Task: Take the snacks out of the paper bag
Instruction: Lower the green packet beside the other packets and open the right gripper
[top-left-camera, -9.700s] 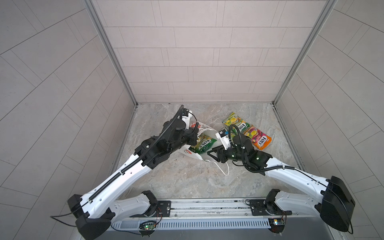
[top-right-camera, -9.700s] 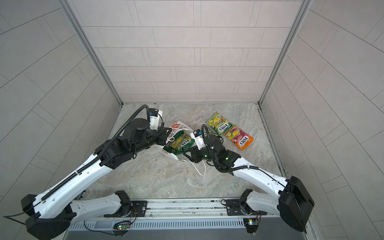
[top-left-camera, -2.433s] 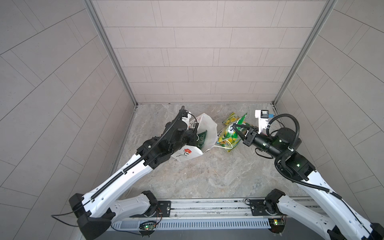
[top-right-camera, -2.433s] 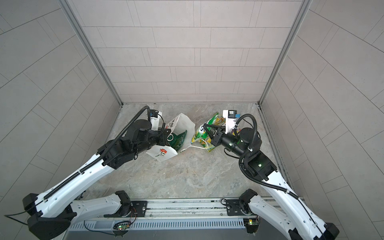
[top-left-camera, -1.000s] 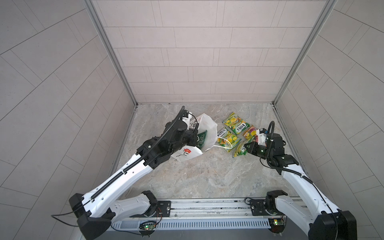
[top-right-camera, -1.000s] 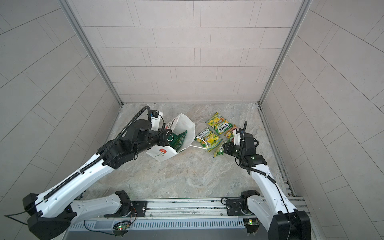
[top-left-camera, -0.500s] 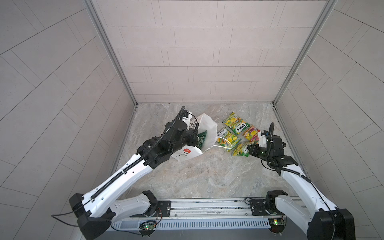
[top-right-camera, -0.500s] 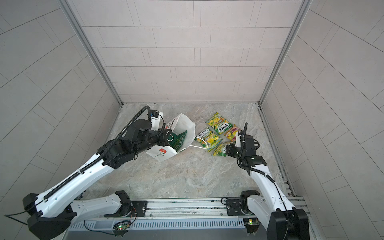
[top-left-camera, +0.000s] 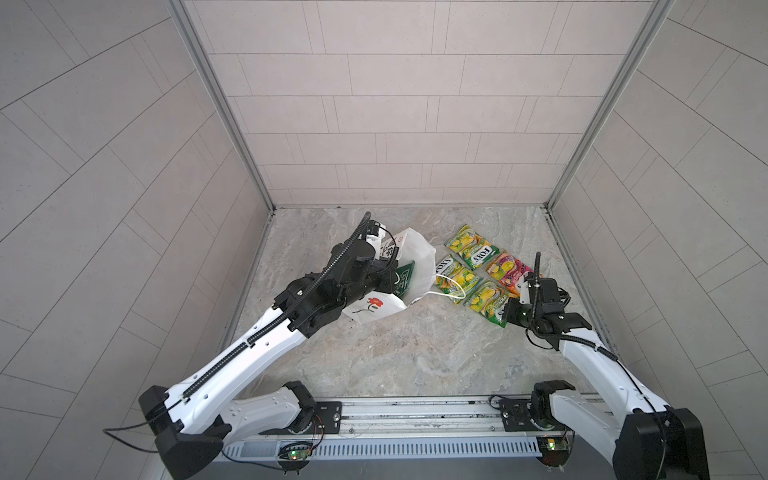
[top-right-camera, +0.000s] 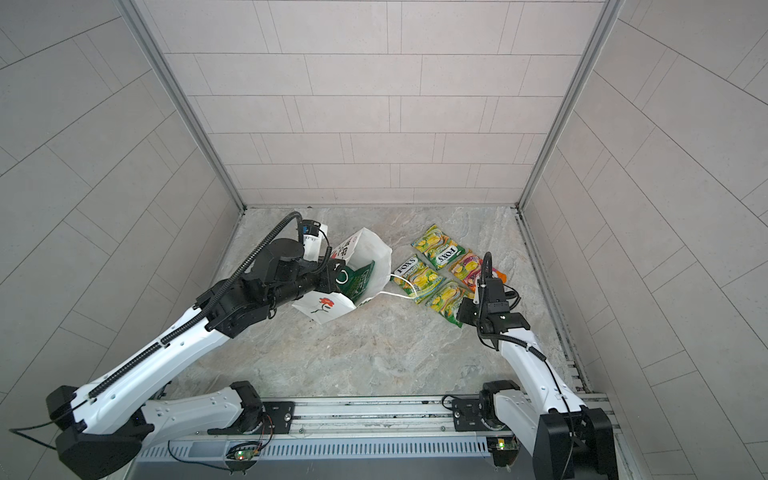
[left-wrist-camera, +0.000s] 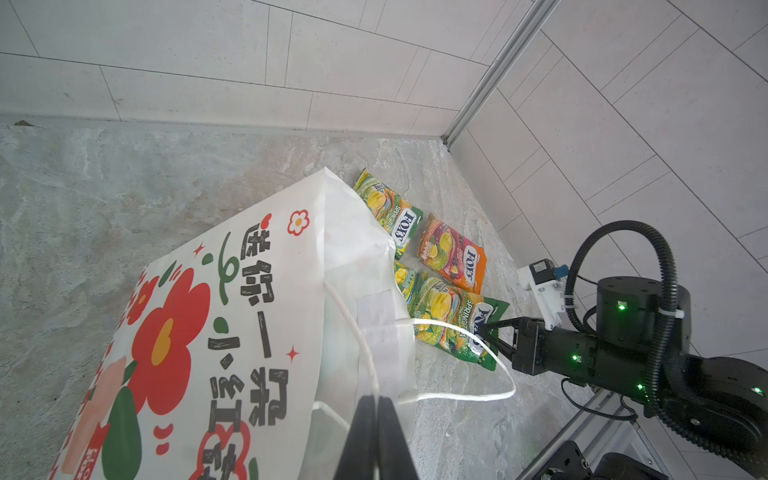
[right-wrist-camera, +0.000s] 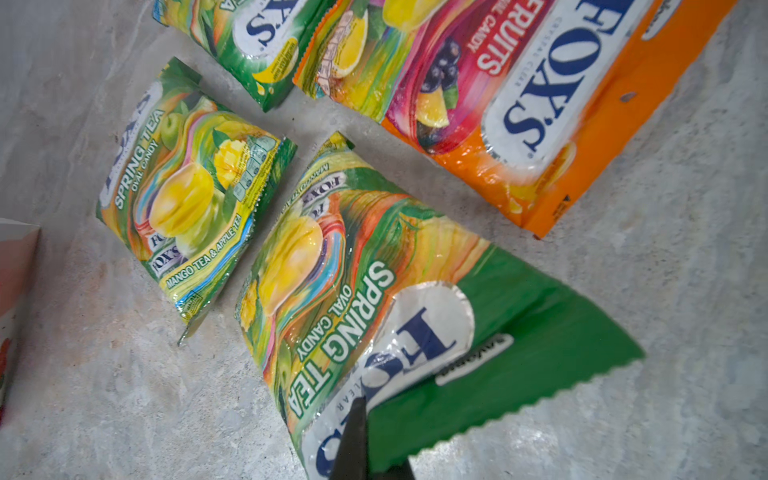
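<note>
left gripper (left-wrist-camera: 376, 409): jaws pressed together on the rim of the paper bag (left-wrist-camera: 249, 291), holding its mouth tipped up off the tabletop (top-left-camera: 395, 353).
paper bag: hangs from those jaws, its mouth turned toward the other arm; a cord handle (left-wrist-camera: 457, 397) trails out past the tips.
crisp bag (top-right-camera: 359, 280): dark green, inside the bag, just beyond the left jaws (only its top shows).
right gripper (right-wrist-camera: 362, 409): jaws closed on the green sealed end of a yellow-green packet (right-wrist-camera: 332, 270), which lies out on the tabletop.
others: second packet (right-wrist-camera: 183, 183), third packet (right-wrist-camera: 257, 29) and orange-pink packet (right-wrist-camera: 478, 83) lie flat beyond those tips, untouched.
</note>
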